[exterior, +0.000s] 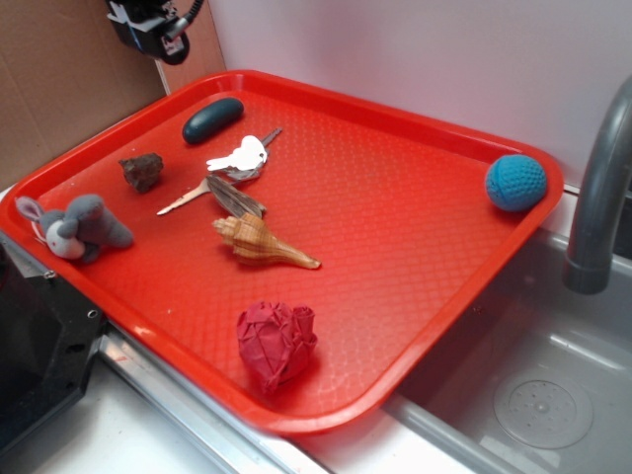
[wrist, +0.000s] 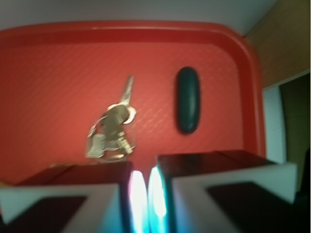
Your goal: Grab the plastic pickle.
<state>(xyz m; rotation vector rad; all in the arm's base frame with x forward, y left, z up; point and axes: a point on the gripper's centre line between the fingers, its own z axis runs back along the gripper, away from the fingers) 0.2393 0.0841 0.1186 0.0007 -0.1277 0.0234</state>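
On the red tray (exterior: 415, 148), the plastic pickle (exterior: 212, 119) is left ungrasped, while the raised gripper (wrist: 144, 187) is seen nearly closed, empty.

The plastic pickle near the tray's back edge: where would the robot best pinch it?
Probably across the middle of the plastic pickle, coming straight down from above. It lies flat and free on the tray, long and narrow, with the keys well apart, so closing over its short width suits it.
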